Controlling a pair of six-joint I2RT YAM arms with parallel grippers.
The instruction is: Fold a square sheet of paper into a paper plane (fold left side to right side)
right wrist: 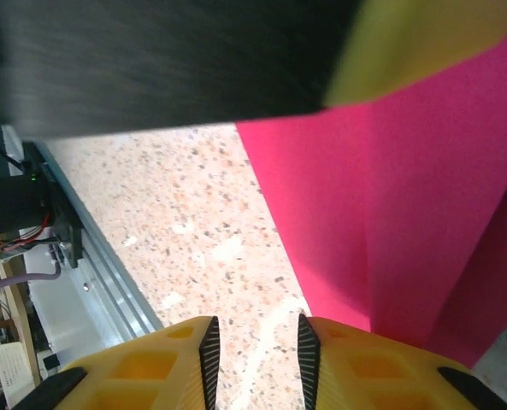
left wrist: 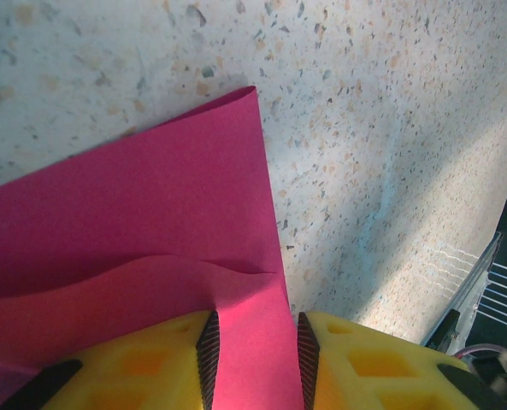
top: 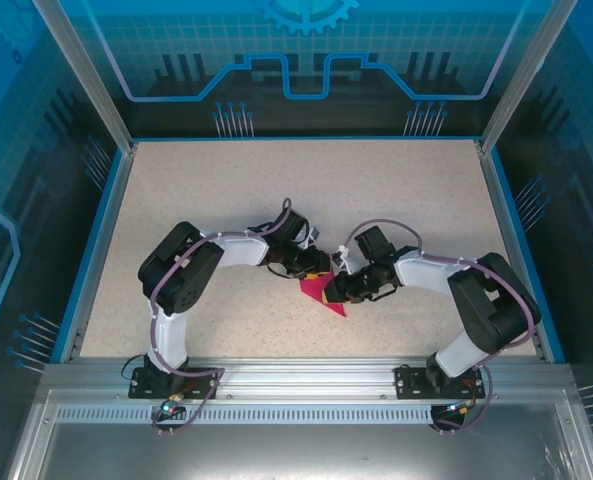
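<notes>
Overhead, the square sheet of paper (top: 322,295) lies half-hidden beneath left pincer (left wrist: 257,340) and right pincer (right wrist: 257,342), both parted.

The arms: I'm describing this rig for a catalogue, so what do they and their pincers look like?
The left arm and right arm match: chunky black joints, white links, and a greyish-purple cable looping along each. The left pincer and right pincer have blocky yellow fingers with black ribbed pads.
</notes>
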